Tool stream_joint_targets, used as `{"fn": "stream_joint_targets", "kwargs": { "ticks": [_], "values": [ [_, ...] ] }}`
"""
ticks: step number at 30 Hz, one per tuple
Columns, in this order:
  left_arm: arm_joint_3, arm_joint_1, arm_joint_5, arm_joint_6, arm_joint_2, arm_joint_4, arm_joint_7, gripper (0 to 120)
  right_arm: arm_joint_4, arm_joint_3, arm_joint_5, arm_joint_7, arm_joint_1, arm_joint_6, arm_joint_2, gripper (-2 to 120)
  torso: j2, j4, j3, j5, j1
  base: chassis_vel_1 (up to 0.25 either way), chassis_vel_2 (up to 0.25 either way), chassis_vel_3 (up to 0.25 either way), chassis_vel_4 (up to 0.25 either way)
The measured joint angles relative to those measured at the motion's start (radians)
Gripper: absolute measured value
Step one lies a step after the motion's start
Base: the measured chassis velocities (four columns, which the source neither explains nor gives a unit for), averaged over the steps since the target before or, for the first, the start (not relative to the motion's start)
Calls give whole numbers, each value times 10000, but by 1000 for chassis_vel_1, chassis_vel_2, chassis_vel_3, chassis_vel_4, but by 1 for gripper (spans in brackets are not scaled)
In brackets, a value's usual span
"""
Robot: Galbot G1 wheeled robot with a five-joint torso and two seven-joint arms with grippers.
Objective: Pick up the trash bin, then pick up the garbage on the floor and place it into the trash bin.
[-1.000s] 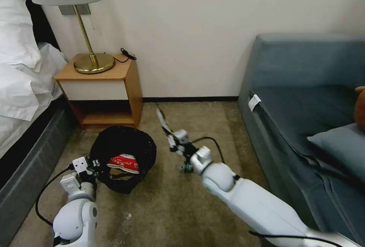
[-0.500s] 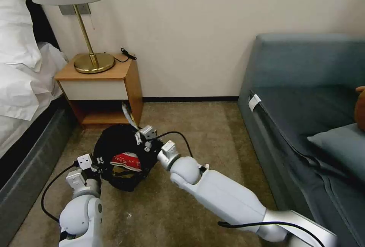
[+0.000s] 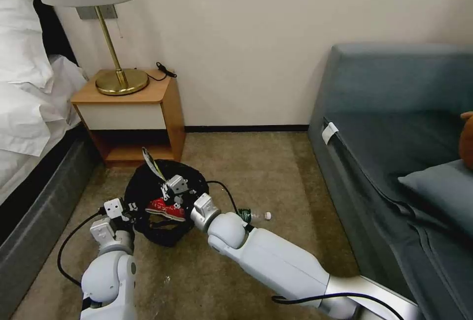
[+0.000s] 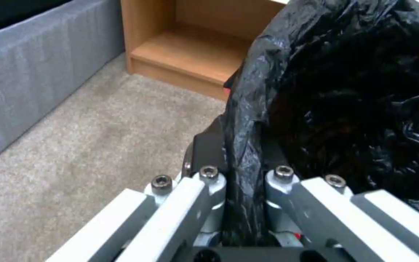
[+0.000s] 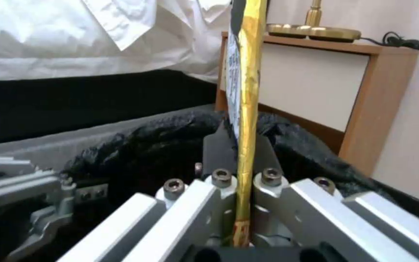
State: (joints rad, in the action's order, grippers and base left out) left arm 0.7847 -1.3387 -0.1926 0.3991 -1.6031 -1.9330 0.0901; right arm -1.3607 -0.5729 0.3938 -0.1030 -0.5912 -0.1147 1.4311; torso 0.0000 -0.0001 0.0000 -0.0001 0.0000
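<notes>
I have the left gripper clamped on the bag-lined rim of the trash bin, which sits tilted by the nightstand. Inside it lie the red-and-white packet and a brown paper bag. My right gripper pinches the gold snack wrapper over the bin's mouth. The small bottle lies on the floor.

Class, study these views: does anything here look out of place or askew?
Yes. A small clear bottle lies on its side on the carpet, beside the right arm. The trash bin tilts, its rim pinched by the left gripper.
</notes>
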Motion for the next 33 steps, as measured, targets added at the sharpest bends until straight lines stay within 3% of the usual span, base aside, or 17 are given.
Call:
{"fn": "stream_joint_targets", "kwargs": {
  "ticks": [7,10,12,15,20,24,29,33],
  "values": [
    [24,20,-5,-13,-3,0,-3,4,-6,9,-174,173,-157,51,-19,0,0,1,0,1,0,0,0,0,0],
    [-2,18,-9,-19,-24,-13,-2,4,-7,32,-306,271,-190,48,-51,8,-1,1,0,0,0,0,0,0,0],
    [-52,22,-5,-25,-44,-10,-6,4,-21,39,-335,320,-213,46,-67,20,-1,0,0,0,0,0,0,0,0],
    [-53,27,4,-31,-44,18,-7,4,-32,50,-349,355,-221,42,-67,25,-1,0,0,0,0,0,0,0,0],
    [-38,80,14,-32,-34,57,-5,4,-67,85,-363,493,-235,-1,-99,49,-1,1,0,1,0,0,0,0,0],
    [-25,100,14,-32,-18,69,-4,4,-67,96,-373,510,-238,-12,-104,59,0,1,0,1,0,0,0,0,0],
    [-30,101,13,-33,-17,102,-2,4,-73,109,-375,526,-238,-19,-108,82,0,1,0,1,0,0,0,0,0],
    [-40,99,17,-35,-28,115,0,4,-73,125,-391,555,-238,-30,-100,92,0,1,1,1,0,0,0,0,0]
  ]
}}
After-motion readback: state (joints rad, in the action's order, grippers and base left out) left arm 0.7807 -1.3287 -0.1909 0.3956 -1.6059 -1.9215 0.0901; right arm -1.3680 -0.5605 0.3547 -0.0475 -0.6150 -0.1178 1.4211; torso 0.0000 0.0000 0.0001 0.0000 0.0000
